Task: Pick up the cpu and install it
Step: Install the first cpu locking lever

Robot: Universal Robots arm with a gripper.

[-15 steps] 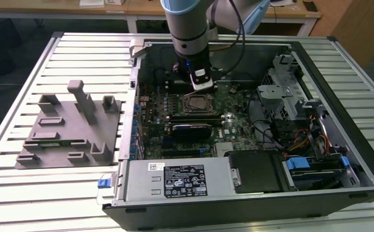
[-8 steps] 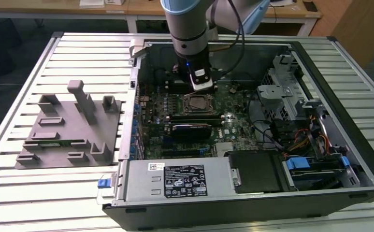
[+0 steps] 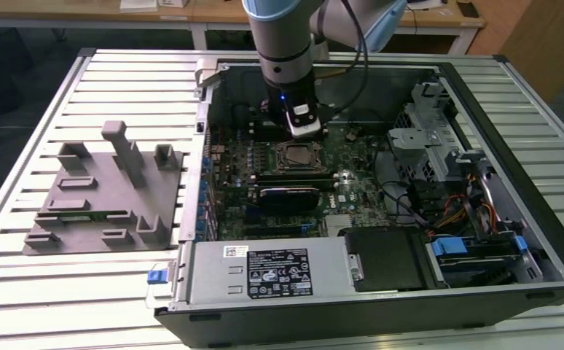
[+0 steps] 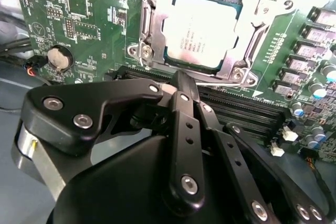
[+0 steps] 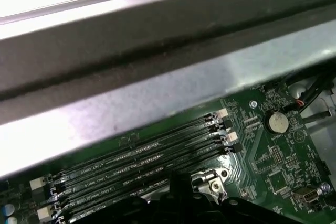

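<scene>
The cpu (image 4: 202, 32), a silver square chip, lies flat inside the metal-framed socket (image 4: 152, 24) on the green motherboard (image 4: 94, 19). In the exterior view the cpu (image 3: 296, 154) shows in the middle of the open computer case. My gripper (image 4: 181, 80) hovers just beside the socket, over the black memory slots (image 4: 247, 108); its black fingers (image 4: 184, 129) meet at the tip with nothing between them. The exterior view has the gripper (image 3: 302, 130) slightly behind the socket and a little above the board. In the first wrist view its tip (image 5: 181, 184) sits next to the memory slots (image 5: 147, 156).
The case's metal walls (image 5: 157, 93) ring the board. A power supply (image 3: 262, 273), a drive bay (image 3: 438, 153) and loose cables (image 3: 428, 208) fill the exterior view's right and near side. A gray fixture plate (image 3: 107, 193) with blocks lies on the slatted table at that view's left.
</scene>
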